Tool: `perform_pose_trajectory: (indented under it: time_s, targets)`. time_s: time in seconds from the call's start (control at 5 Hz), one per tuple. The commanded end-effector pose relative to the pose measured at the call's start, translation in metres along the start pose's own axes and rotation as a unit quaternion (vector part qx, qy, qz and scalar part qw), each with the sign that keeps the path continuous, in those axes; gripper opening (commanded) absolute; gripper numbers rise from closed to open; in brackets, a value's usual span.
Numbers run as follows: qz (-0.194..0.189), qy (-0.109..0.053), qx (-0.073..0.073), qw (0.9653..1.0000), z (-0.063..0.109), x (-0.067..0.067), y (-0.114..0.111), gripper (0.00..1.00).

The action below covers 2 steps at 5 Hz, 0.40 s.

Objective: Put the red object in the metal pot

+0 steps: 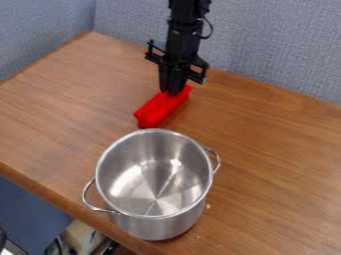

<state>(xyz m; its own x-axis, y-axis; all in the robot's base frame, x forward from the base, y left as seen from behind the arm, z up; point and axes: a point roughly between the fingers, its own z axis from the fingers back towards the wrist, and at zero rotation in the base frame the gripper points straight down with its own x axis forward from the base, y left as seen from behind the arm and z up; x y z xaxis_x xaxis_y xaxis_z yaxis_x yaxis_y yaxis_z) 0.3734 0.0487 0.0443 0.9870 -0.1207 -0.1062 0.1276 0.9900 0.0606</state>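
My hand (173,88) points straight down over a wooden desk (80,90), seen from a camera in front and above. My arm (186,25) is black and comes down from the top of the view, near the far edge of the desk. The two fingers are drawn in close together and pinch the far end of the block (164,105) between them.

The block is bright red, plain and long. It lies on the desk with its far end under my hand and its near end pointing toward the camera and a little to the left. I cannot tell whether the pinched end is lifted off the wood or resting on it.

The pot (154,186) stands on the desk nearer the camera than the block, close to the front edge. It is round, shiny steel with straight sides, and it sits upright with its mouth open to the camera. A small loop handle shows at the rim on the left, low in the view, and another at the rim on the right. The inside shows only bare, reflecting metal. The near end of the block sits just beyond the pot's far rim, close to it but apart from it; the block is outside the pot.

Behind the desk is a grey-blue wall (280,40). Below the front edge of the desk, at the bottom of the view, there is a dark, cluttered area that is too small and dim to make out.
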Motion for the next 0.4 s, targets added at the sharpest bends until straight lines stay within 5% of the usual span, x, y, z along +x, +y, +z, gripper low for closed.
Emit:
perform_pose_trajectory:
  time_s: [0.0,0.2]
  targets:
    - [-0.013,0.011,-0.003,0.9998,-0.0164,-0.0089,0.022,0.0]
    - [-0.019,0.009,-0.009,0.9997,-0.0097,-0.0138,0.0223,0.0]
